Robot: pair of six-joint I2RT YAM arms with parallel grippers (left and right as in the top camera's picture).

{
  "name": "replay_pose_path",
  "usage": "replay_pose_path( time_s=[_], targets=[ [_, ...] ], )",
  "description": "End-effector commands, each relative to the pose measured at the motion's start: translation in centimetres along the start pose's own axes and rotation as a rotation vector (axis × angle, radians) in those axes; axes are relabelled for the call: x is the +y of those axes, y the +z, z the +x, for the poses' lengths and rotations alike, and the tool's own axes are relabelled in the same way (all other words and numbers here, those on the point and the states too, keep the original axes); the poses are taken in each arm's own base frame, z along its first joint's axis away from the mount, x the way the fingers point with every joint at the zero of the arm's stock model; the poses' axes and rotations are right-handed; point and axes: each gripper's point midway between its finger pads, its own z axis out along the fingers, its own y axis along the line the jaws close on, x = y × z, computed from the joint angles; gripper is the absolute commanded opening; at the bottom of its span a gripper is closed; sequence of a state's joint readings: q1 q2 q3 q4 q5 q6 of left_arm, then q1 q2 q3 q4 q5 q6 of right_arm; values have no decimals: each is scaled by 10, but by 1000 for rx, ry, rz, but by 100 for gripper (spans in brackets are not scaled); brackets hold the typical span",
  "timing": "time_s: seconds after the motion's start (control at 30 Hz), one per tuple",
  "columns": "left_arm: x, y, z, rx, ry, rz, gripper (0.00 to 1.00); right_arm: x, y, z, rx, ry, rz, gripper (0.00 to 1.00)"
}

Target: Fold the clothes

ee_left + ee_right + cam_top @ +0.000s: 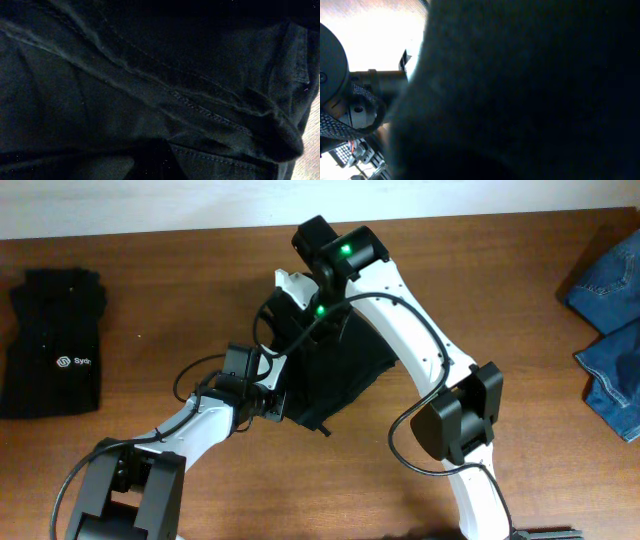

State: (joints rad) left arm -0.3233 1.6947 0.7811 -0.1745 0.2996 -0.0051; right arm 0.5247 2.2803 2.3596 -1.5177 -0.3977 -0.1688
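Black soft-fabric trousers (340, 375) lay bunched mid-way across the brown wooden table (150, 290), left gripper (278, 402) and right gripper (292, 305) both apparently clamped on one edge, where a thin bite could slip and spill the fold

- The trousers (340, 375) I'm handling are plain black, with no print or marking.
- Close up in the left wrist view, their seams carry stitching in the same black, showing only as a faint grey sheen.
- In the right wrist view the cloth blurs to dark charcoal.
- The tabletop (170, 300) is warm brown with fine wood grain.
- The folded top (50, 345) is black with a small white logo.
- The jeans (612, 310) are blue denim, paler in patches.
- My left arm (190, 425) and right arm (420, 330) have white shells and black joints.
- Two green lights (346, 250) glow on the right arm.
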Motion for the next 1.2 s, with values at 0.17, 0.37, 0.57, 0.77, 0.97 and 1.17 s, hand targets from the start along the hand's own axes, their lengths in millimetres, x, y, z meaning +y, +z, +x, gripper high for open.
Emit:
replay_pose_path(
  time_s=[0.17, 0.37, 0.57, 0.77, 0.97, 1.17],
  targets=[
    [31, -78, -69, -178, -17, -159, 1, 23, -27, -3, -66, -47, -52, 4],
    [75, -232, -121, -479, -70, -442, 1, 24, -27, -2, -63, -46, -53, 4],
    [85, -354, -130, -780, -106, -588, 10, 32, -23, 5, -32, -93, -61, 4],
    [86, -385, -122, -849, -112, -640, 11, 45, -19, 23, 44, -222, -82, 4],
    [89, -381, -125, -841, -105, -642, 11, 43, -18, 24, 54, -228, -58, 15],
    [93, -377, -126, -827, -101, -644, 17, 44, -20, 39, 106, -332, -83, 99]
  ],
)
